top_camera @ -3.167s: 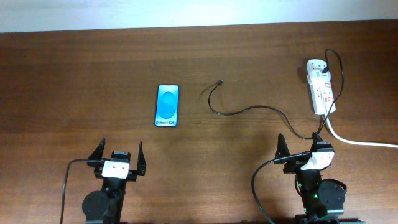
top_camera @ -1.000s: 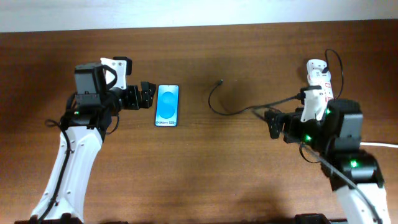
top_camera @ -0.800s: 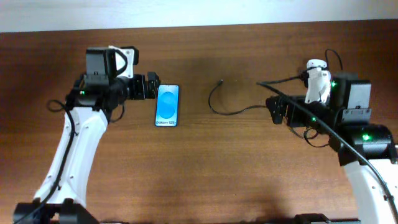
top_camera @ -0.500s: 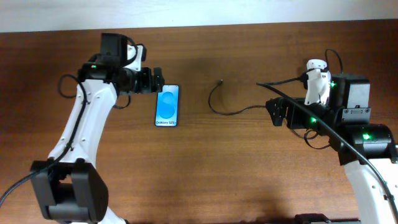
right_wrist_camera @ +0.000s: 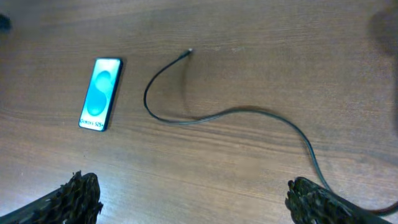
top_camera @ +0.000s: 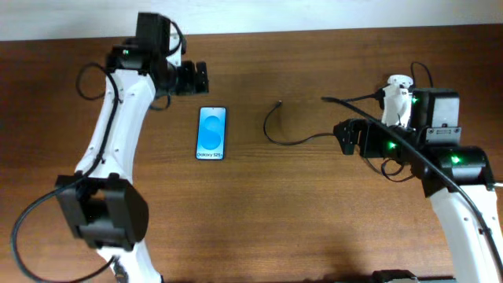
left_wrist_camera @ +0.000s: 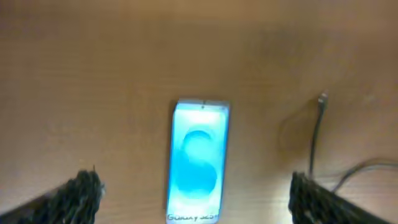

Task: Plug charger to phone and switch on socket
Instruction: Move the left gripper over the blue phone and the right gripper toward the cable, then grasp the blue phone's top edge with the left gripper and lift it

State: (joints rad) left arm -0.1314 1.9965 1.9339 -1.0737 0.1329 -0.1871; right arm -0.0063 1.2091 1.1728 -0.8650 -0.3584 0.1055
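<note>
The phone [top_camera: 211, 133] lies flat on the wooden table, blue screen up, with its "Galaxy S25" text at the near end. The charger cable [top_camera: 295, 142] curves from its plug tip [top_camera: 279, 103] right of the phone toward the right arm. The socket [top_camera: 398, 82] at the far right is mostly hidden by that arm. My left gripper [top_camera: 198, 78] is open and empty, above the table just beyond the phone's far end. The left wrist view shows the phone [left_wrist_camera: 200, 162] between its fingers. My right gripper [top_camera: 344, 138] is open and empty over the cable [right_wrist_camera: 249, 112].
The right wrist view shows the phone [right_wrist_camera: 101, 93] at far left and the plug tip [right_wrist_camera: 189, 52] lying loose on bare wood. The robots' own black cables hang beside both arms. The table's far edge meets a white wall.
My left arm has swung further back and up, its gripper passing from beside the phone to beyond its far end. My right arm has also moved and risen. Phone and cable lie unmoved.
</note>
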